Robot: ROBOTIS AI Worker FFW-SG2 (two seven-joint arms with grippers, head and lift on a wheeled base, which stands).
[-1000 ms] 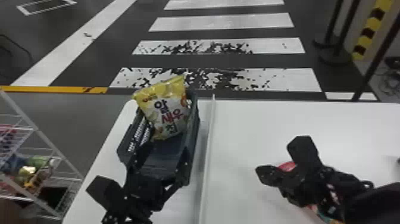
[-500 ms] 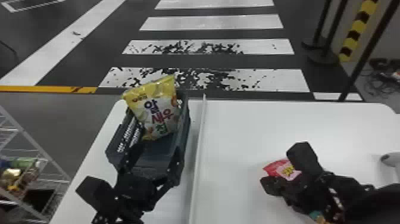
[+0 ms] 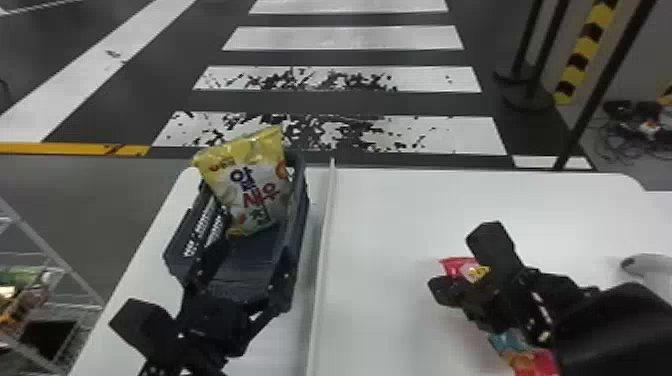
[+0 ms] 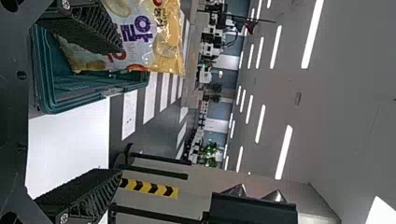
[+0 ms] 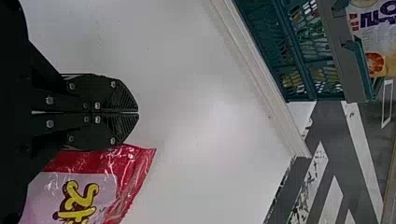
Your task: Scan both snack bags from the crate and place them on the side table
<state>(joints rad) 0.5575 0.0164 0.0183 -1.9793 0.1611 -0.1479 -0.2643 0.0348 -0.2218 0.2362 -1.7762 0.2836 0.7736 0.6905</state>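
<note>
One yellow-and-white plastic snack bag (image 3: 255,190), printed, leaning upright in the far end of a dark blue-green plastic crate (image 3: 245,265); the crate sits on a white tabletop (image 3: 395,215), left of a thin pale raised strip (image 3: 323,260). One left gripper (image 3: 245,267), black, two flat fingers, over the crate's near part: jaws spread wide, nothing held; in the left wrist view one finger overlaps the bag, contact cannot be told. One right gripper (image 3: 442,291), black, on the strip's right side: jaws closed together, the edge of the red-and-pink snack bag between them. One red-and-pink glossy snack bag with yellow print (image 5: 79,196), on the right side of the strip, partly hidden by the right gripper. One pale grey rounded object (image 3: 647,267), at the tabletop's right. One metal wire rack (image 3: 55,250), left of the table.
</note>
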